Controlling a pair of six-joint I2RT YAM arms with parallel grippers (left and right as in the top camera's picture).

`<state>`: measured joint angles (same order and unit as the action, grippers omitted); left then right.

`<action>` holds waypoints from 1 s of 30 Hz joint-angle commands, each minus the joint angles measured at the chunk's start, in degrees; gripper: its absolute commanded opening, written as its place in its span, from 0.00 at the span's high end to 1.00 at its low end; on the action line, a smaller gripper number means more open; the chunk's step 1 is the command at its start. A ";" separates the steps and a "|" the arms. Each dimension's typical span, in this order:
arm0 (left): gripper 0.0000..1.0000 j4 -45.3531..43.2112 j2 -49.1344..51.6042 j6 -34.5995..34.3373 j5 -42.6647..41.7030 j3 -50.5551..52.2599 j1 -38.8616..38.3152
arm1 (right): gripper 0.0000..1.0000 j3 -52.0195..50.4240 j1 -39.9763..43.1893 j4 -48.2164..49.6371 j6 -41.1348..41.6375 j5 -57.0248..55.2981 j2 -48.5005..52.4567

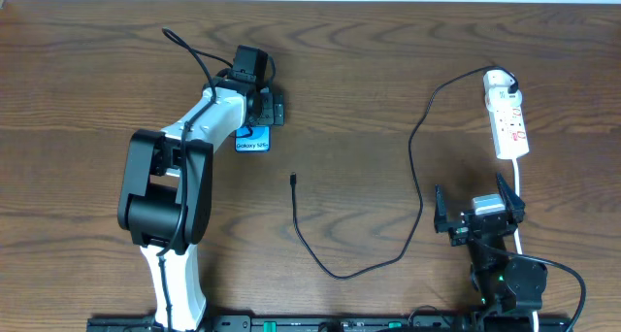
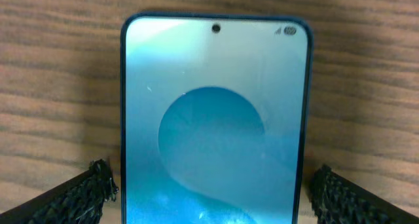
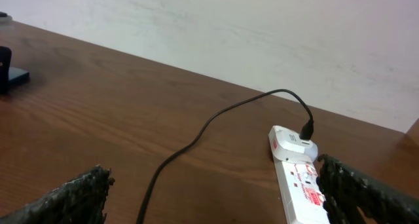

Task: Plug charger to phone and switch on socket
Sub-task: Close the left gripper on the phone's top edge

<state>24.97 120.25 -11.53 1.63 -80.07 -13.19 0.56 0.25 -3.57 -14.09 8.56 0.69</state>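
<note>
The phone (image 1: 252, 141) lies flat on the wooden table, its screen lit white with blue-teal circles. It fills the left wrist view (image 2: 213, 119). My left gripper (image 1: 255, 118) is open and straddles the phone's middle, with a thin gap on each side. The charger cable (image 1: 419, 177) runs from its black plug (image 1: 508, 81) in the white socket strip (image 1: 508, 120) in a long loop to its loose connector tip (image 1: 293, 178), right of the phone. My right gripper (image 1: 477, 215) is open and empty (image 3: 213, 204), just short of the socket (image 3: 298, 185).
The socket's thick white cord (image 1: 519, 191) runs down past the right gripper toward the right arm's base. The left arm's white body (image 1: 175, 177) covers the table left of the phone. A pale wall (image 3: 262, 34) stands behind the table's far edge.
</note>
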 commanded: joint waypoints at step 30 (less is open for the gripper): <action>0.26 0.42 3.19 0.04 0.55 1.51 0.24 | 0.01 -0.24 -0.33 -0.02 0.57 -0.02 -0.35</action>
<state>24.93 120.25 -11.79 1.72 -80.23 -13.19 0.56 0.25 -3.57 -14.09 8.56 0.69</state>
